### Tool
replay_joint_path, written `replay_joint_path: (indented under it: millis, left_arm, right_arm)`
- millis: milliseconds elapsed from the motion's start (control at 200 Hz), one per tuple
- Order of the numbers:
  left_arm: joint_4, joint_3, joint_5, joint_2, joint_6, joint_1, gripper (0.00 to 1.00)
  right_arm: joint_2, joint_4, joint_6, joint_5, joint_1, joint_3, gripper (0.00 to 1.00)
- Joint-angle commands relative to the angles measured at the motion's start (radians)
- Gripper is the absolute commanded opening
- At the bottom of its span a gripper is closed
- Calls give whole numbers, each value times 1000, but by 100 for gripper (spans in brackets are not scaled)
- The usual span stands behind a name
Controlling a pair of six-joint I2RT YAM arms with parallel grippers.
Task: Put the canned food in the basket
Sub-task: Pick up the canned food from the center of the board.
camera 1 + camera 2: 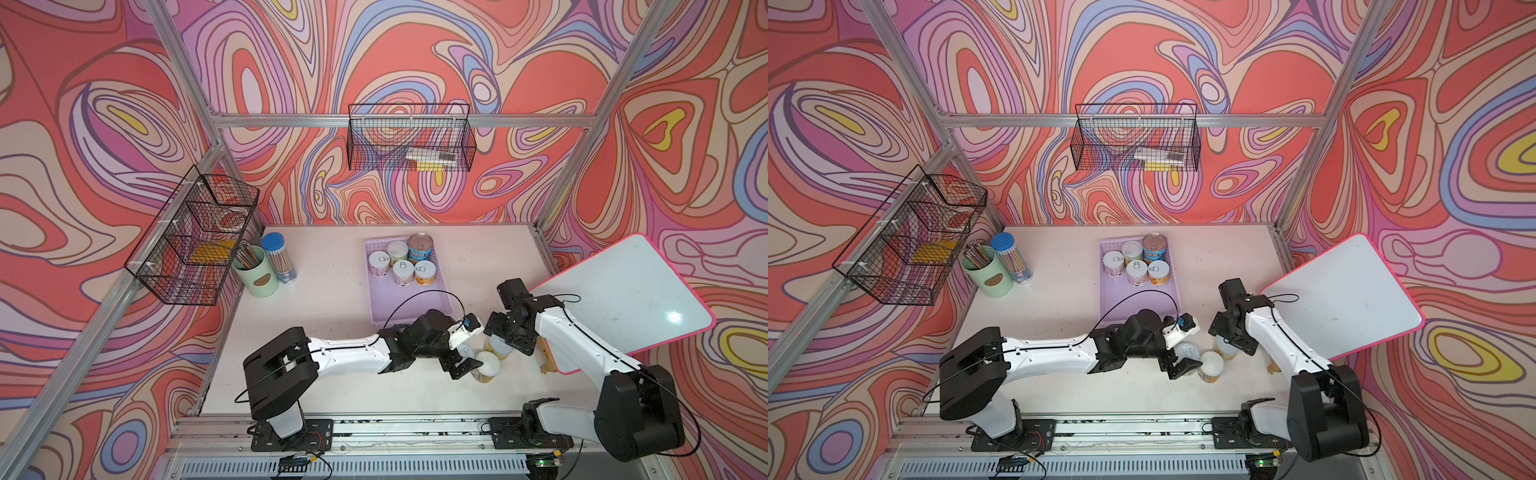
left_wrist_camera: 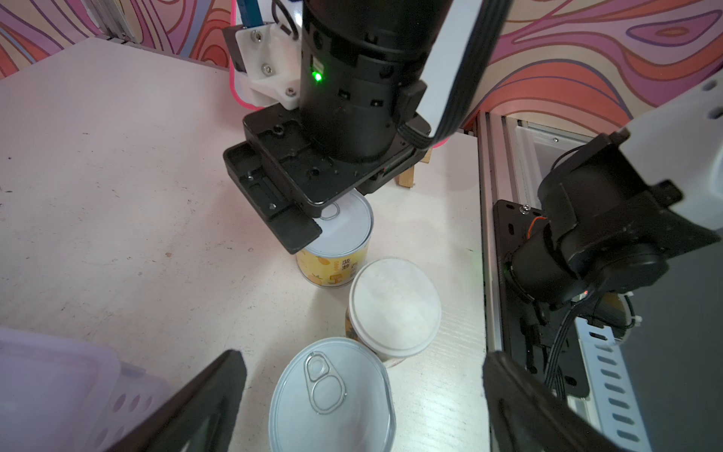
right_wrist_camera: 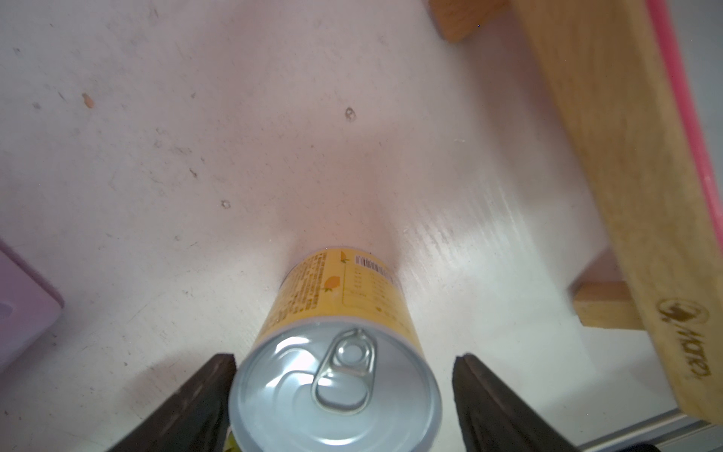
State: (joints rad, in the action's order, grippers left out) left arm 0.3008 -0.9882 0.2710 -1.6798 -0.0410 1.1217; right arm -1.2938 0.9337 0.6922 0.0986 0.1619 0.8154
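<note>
straddling the yellow can (image 3: 336, 293) for a lift, my right gripper (image 3: 344, 358) wasn't clamped; left gripper (image 2: 364, 354) gaped over a second can (image 2: 332, 403), basket (image 1: 409, 305) at ten o'clock.

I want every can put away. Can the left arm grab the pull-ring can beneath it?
Probably yes. The left fingers are wide open either side of the pull-ring can, with nothing over its lid. The plain-lidded can stands close and might get nudged.

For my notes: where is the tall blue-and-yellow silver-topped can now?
In a top view the can stands in the lilac plastic basket, far right corner, beside short white-lidded cans.
</note>
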Motion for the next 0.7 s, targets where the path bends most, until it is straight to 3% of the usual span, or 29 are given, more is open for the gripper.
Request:
replay_joint_path:
  millis: [0, 466, 696]
  left_arm:
    - [-11, -20, -3, -14, 12, 8, 99]
    - [-9, -21, -3, -19, 2, 7, 99]
    - [10, 7, -30, 0, -9, 7, 99]
  right_arm:
    - [-15, -11, -11, -20, -9, -18, 87]
    - [-15, -3, -16, -30, -8, -18, 81]
    - [-1, 0, -10, -31, -9, -16, 74]
